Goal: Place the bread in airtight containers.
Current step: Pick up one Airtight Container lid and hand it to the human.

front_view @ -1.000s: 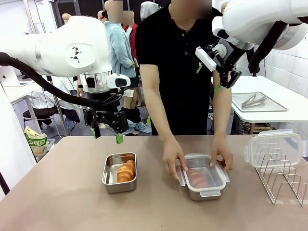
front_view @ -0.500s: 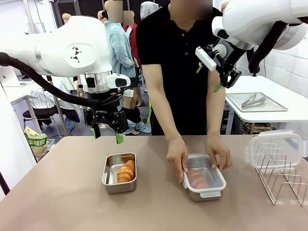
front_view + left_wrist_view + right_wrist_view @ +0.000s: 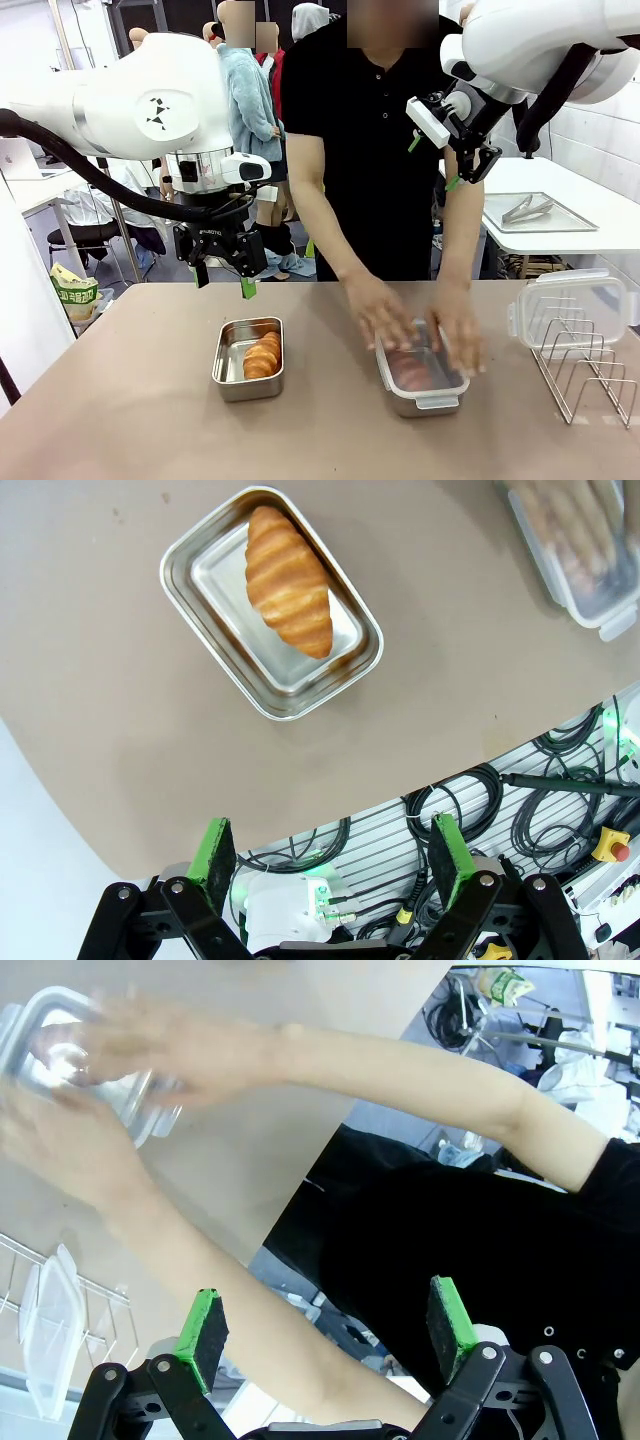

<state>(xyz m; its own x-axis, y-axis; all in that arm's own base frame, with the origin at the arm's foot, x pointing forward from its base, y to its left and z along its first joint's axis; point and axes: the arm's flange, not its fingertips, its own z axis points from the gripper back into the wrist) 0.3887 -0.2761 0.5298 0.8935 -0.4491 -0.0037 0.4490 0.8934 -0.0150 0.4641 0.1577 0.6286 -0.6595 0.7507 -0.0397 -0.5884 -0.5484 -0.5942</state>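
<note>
**Both my tools open and holding nothing; a person's hands are on the lidded pan**

My left tool (image 3: 223, 282) hangs above the brown table (image 3: 120, 420), a little nearer to me than the small rectangular shiny steel pan (image 3: 218, 368). Its green-padded fingers are spread wide with nothing between them. Seen from my left wrist, the left tool (image 3: 330, 850) is well apart from that pan (image 3: 185, 600). A golden-brown ridged roll (image 3: 290, 580) lies diagonally in the pan, and no lid is on it. From the front, the roll (image 3: 262, 355) sits toward the pan's right side.

My right tool (image 3: 435, 162) is raised high on the right, in front of the person's upper arm. Its jaws are also fully apart and it grips nothing. In the right wrist view the right tool (image 3: 325, 1325) frames the person's forearms and black shirt.

The second steel pan (image 3: 428, 402) stands right of the first, near the table's middle. It has a clear plastic lid (image 3: 425, 365) on it and a second roll (image 3: 408, 372) shows dimly underneath. The person's one hand (image 3: 375, 312) and other hand (image 3: 460, 338) are on this lid, blurred by motion.

A spare clear lid (image 3: 572, 308) leans on the wire rack (image 3: 590, 378) at the table's right edge.
</note>
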